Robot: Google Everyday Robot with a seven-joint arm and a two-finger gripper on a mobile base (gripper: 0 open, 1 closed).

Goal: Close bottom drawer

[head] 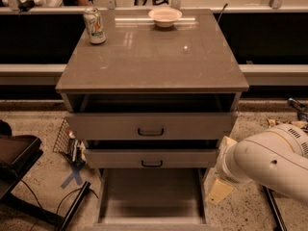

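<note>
Speckled flooring [243, 218] beneath the taupe desk's [149, 57] front-right corner hosts the cream gripper [220, 190], aperture indeterminable, with the pulled-out grey bottom drawer [151, 196] just left, extending frontward.

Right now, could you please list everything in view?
cabinet: one, grey-taupe, centre
top drawer: one, grey-taupe, partly open
middle drawer: one, grey-taupe, partly open below it
bottom drawer: one, grey, pulled far out, lowest
can: one, silver-green, cabinet top, back left
bowl: one, pale, cabinet top, back centre
tape cross: one, blue, floor, left of cabinet
arm: one, white, right of cabinet
gripper: one, cream, beside bottom drawer's right side
</note>
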